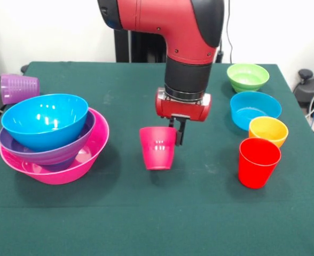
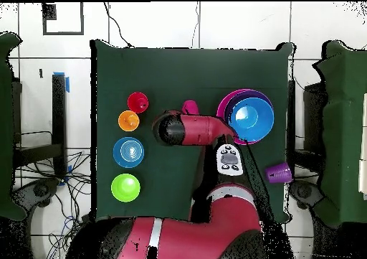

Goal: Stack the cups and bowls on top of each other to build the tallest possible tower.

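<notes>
The tower (image 1: 54,136) is the biggest thing here and my landmark: a huge pink bowl (image 1: 93,149) as base, a purple bowl (image 1: 45,152) nested in it, a large blue bowl (image 1: 45,120) on top, all leaning a little rather than sitting level. Beyond it, near the table's (image 1: 146,224) back corner, the translucent purple cup (image 1: 19,88) lies on its side.

Well apart from the tower, across the table, runs a line of loose pieces: the cyan bowl (image 1: 254,109), the green bowl (image 1: 247,77) behind it, the small orange cup (image 1: 267,130) and the red cup (image 1: 259,162) nearest the front edge.

Between that line and the tower I hold the magenta-pink cup (image 1: 158,148). My gripper (image 1: 177,129) is closed narrowly on its rim at one side, with one finger (image 1: 179,130) showing outside the wall. The cup looks lifted just clear of the cloth, though I cannot be sure.

My worry is that one-sided rim pinch: the thin tapered wall could let the cup swing or slip on the way to the tower. Set off-centre in the tilted blue bowl, it would likely slide on the glossy surface or tip over, and a hard touch could shift the nest.
</notes>
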Robot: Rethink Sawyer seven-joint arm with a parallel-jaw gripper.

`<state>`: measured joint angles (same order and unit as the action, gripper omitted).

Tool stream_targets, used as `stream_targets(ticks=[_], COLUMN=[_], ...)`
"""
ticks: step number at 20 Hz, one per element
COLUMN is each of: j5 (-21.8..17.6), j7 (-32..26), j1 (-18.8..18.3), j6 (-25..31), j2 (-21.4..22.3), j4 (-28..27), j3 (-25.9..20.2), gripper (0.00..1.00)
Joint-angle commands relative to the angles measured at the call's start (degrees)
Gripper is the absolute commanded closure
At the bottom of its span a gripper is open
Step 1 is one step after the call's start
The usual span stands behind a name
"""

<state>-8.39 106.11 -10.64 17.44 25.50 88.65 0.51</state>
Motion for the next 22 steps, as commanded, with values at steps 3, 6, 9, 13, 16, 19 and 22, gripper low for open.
stream_targets(ticks=[3,6,9,13,16,19,22], j5=[-3.1,-3.4,-3.7,-3.1,-2.3,-0.4,2.6], j7=[2.2,2.3,1.5,0.5,0.1,-0.9,-1.2], j1=[0.9,1.0,1.1,0.6,0.4,-1.9,-5.3], j6=[1.7,1.6,2.6,4.8,7.0,10.0,11.9], j2=[0.4,1.3,1.8,3.1,4.2,7.5,10.2], j4=[-3.5,-3.2,-4.0,-3.9,-3.5,0.0,4.1], j3=[0.4,1.7,2.8,2.9,2.5,-0.7,-5.9], gripper=[1.00,1.00,1.00,1.00,1.00,1.00,1.00])
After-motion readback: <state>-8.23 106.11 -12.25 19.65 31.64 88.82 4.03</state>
